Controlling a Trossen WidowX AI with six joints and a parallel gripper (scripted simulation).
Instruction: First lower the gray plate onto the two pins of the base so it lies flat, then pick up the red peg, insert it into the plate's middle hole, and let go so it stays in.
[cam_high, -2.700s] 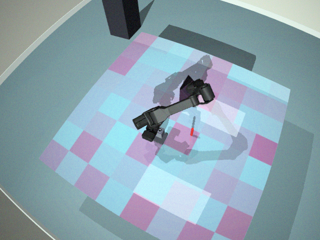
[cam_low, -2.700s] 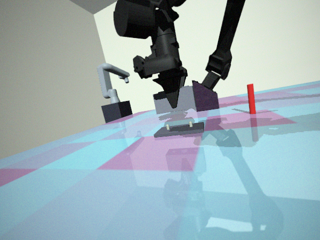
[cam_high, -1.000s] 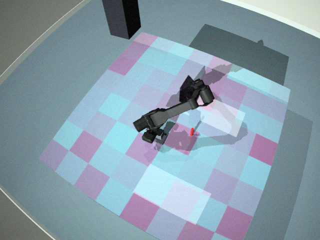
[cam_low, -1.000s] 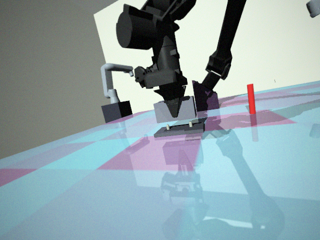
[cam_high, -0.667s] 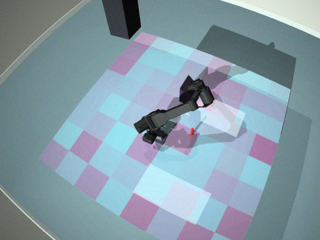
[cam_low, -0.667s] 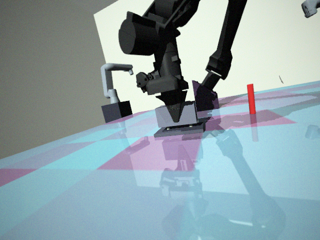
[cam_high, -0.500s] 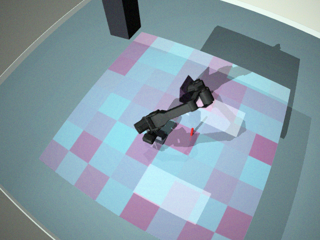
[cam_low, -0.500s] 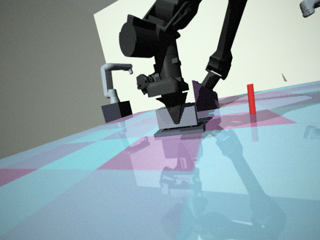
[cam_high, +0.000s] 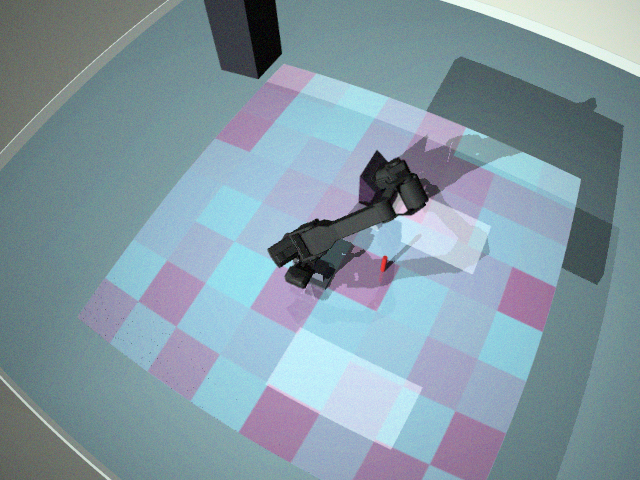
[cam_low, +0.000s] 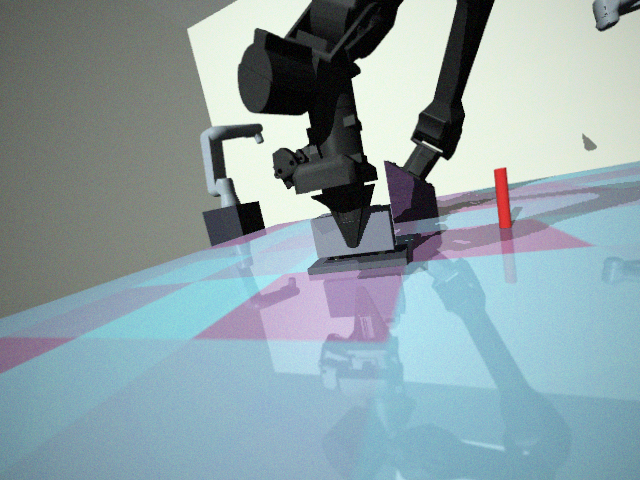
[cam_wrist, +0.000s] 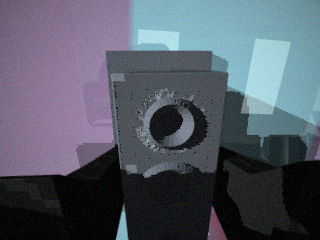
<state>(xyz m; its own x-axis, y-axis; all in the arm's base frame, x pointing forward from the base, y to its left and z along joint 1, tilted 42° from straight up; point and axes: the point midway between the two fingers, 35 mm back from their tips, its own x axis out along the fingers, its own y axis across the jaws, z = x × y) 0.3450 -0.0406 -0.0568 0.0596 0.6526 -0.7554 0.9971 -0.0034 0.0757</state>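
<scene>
The claw (cam_low: 353, 242) (cam_wrist: 161, 145) pinched the thick gray plate with a round hole (cam_low: 330, 237) (cam_wrist: 132, 150) just above the dark gray rectangular base (cam_low: 356, 262) (cam_wrist: 160, 61); lowering was in hand. Next: seating, then release. The upright red cylindrical peg (cam_high: 383, 264) (cam_low: 502, 198) stood apart.

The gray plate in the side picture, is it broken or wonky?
I see no break in the gray plate, but a thin, dark, uneven gap shows between it and the base. It may not be sitting flat. The red peg stands upright, nothing odd there.
</scene>
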